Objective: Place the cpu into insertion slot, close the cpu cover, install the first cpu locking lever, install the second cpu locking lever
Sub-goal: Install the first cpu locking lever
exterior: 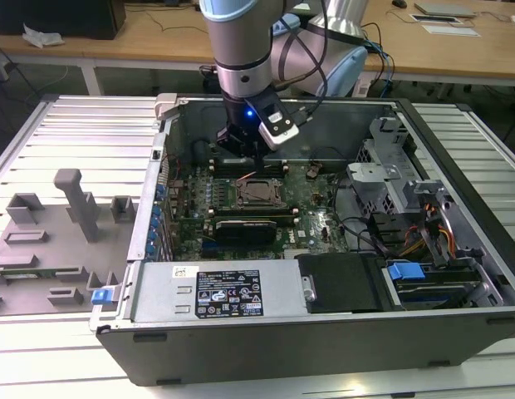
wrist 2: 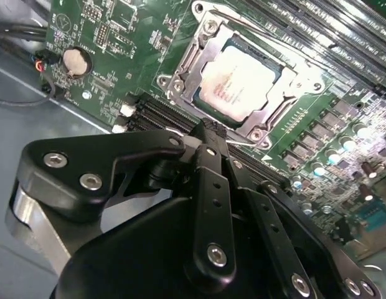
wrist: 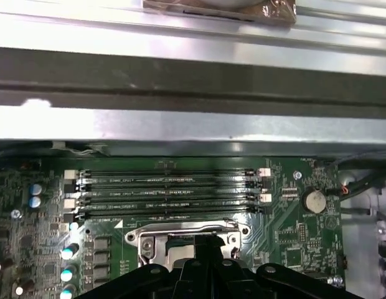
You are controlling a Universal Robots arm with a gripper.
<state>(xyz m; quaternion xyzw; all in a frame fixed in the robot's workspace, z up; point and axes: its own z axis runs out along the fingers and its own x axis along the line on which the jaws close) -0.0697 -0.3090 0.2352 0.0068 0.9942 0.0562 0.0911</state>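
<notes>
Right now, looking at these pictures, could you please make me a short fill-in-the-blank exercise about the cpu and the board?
1. The cpu sits in the insertion ____.
2. The cpu cover around it is ____, not open.
3. The motherboard is ____ in colour.
Missing words: slot; closed; green.
</notes>
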